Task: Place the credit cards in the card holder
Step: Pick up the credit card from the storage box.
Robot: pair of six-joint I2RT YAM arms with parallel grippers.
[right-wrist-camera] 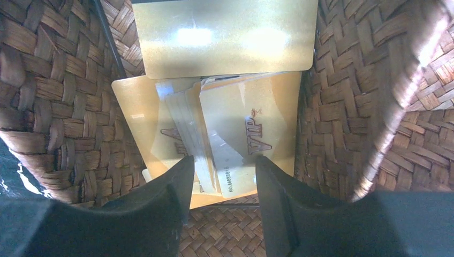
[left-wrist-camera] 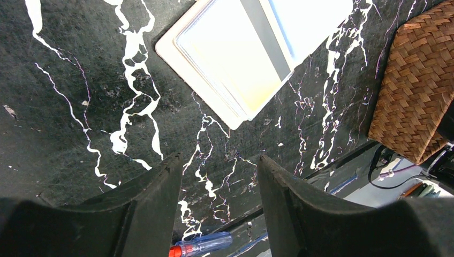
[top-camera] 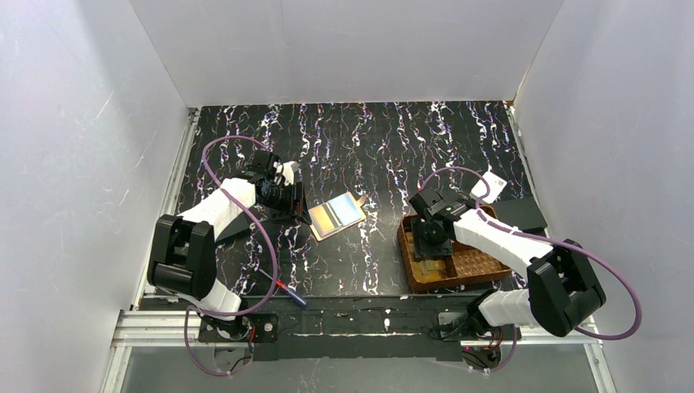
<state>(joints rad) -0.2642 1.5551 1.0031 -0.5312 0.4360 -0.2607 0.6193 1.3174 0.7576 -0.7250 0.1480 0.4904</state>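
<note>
The open card holder, with clear pockets, lies flat on the black marbled table; it also shows in the left wrist view [left-wrist-camera: 251, 48]. My left gripper [top-camera: 296, 209] hovers just left of it, open and empty [left-wrist-camera: 219, 160]. Several gold credit cards [right-wrist-camera: 230, 112] lie loosely piled in a compartment of the brown woven basket [top-camera: 470, 266]. My right gripper [top-camera: 431, 241] reaches down into that compartment, open, its jaws either side of the pile's near edge [right-wrist-camera: 222, 166], gripping nothing. A flat black object lies right of the basket.
A blue-and-red-handled screwdriver [top-camera: 290, 292] lies near the table's front edge, also seen between my left fingers [left-wrist-camera: 201, 245]. The basket's woven walls [right-wrist-camera: 375, 96] close in on both sides of my right gripper. White walls enclose the table on three sides.
</note>
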